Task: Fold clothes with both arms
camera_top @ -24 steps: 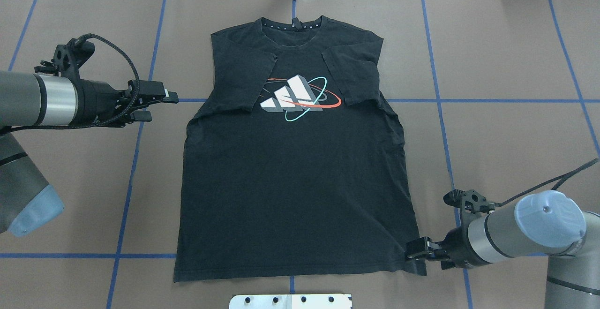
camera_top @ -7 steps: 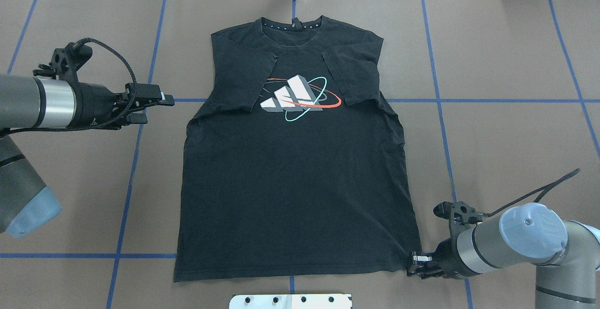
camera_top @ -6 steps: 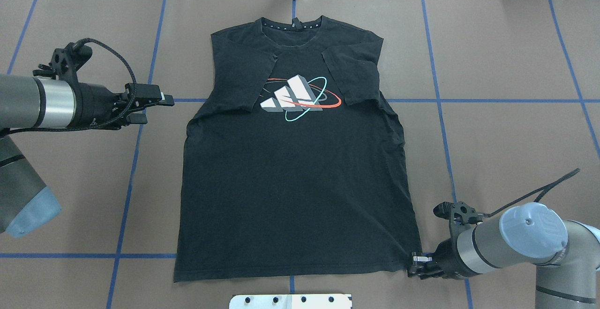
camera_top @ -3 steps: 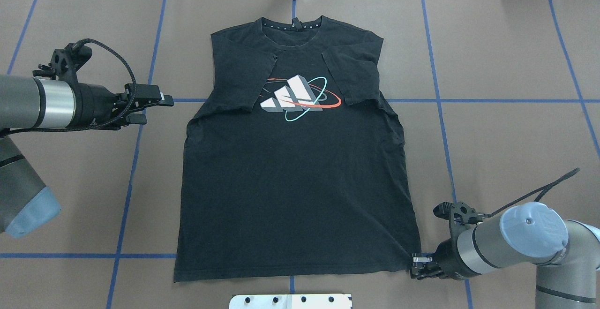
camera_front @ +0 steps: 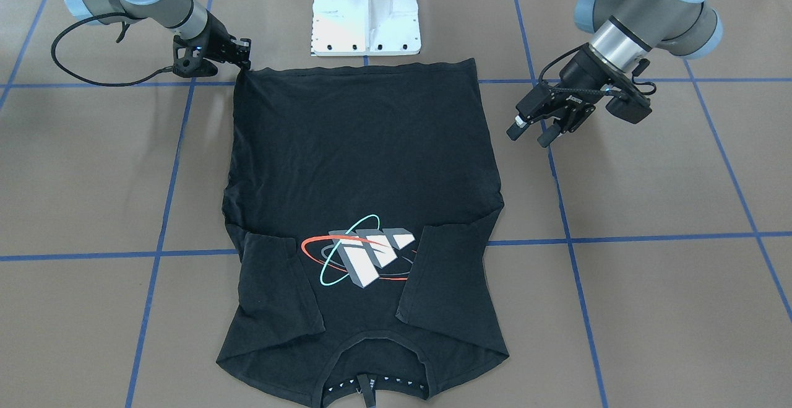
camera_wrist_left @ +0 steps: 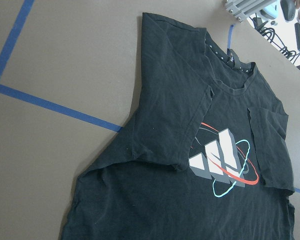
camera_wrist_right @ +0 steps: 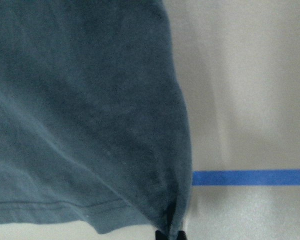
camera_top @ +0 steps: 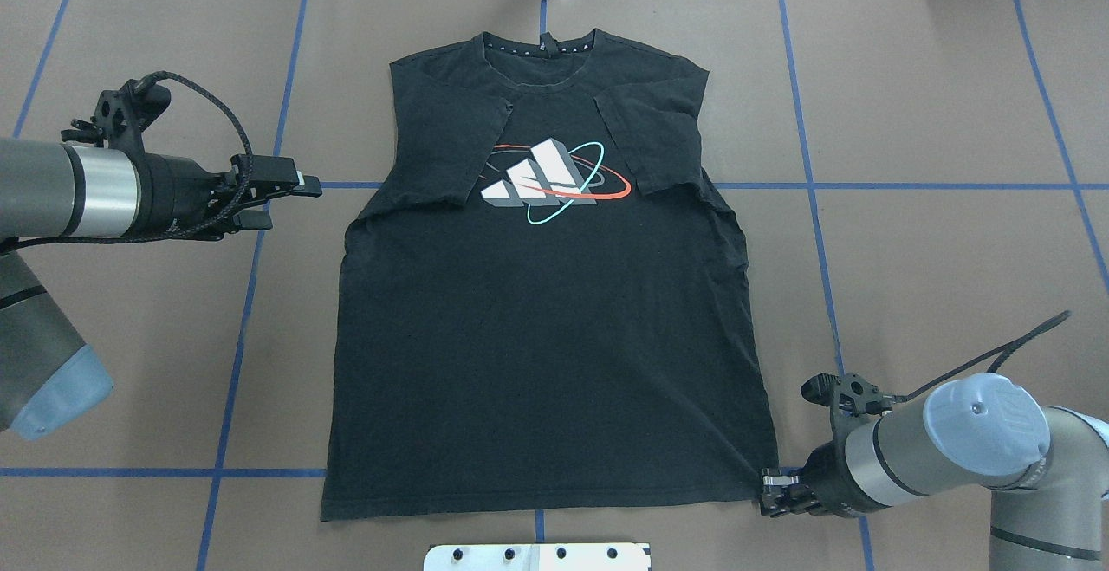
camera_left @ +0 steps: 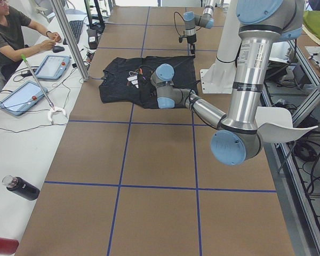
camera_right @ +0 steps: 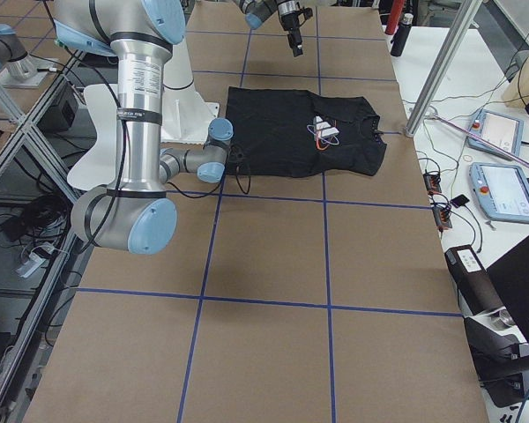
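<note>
The black T-shirt (camera_top: 546, 337) lies flat and face up on the table, with both sleeves folded in beside the chest graphic (camera_top: 554, 179). It also shows in the front view (camera_front: 359, 148) and the left wrist view (camera_wrist_left: 190, 165). My right gripper (camera_top: 768, 496) is at the hem's right corner, low on the table, shut on that corner; it also shows in the front view (camera_front: 245, 61). The right wrist view shows the cloth corner (camera_wrist_right: 165, 220) pinched at the bottom edge. My left gripper (camera_top: 290, 200) is open and empty, above the table left of the shirt's folded left sleeve, apart from the cloth.
The white pedestal plate (camera_top: 537, 556) sits just beyond the shirt's hem on the robot's side. Blue tape lines (camera_top: 234, 354) cross the brown table. An operator (camera_left: 10, 37) sits at a side bench with tablets (camera_left: 21, 97).
Since the first earlier picture my right gripper has dropped to the hem's corner and shut on it. My left gripper has hardly moved.
</note>
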`<state>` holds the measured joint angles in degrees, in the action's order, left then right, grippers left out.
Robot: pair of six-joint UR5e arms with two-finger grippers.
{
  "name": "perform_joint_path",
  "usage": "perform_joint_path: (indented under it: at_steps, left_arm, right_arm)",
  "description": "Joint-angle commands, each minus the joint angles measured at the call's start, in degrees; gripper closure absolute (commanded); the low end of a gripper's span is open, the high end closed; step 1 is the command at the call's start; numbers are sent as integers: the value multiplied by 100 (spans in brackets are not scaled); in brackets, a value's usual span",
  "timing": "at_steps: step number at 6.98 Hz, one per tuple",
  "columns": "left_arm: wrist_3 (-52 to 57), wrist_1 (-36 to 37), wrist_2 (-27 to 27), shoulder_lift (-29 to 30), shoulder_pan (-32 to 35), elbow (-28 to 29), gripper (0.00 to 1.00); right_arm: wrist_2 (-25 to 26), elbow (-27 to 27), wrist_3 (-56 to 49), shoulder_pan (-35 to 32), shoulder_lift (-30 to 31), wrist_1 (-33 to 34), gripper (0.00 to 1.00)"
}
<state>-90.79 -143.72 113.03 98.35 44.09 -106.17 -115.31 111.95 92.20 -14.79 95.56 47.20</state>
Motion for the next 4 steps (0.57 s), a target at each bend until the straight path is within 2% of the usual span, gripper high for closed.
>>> perform_joint_path:
  at_steps: [1, 4]
  left_arm:
    - [0, 2, 0, 0, 3, 0, 0]
    - [-9, -15, 0, -96, -6, -61, 0]
  right_arm:
    - [-9, 37, -9, -41, 6, -9, 100]
    - [-27, 63, -9, -112, 6, -26, 100]
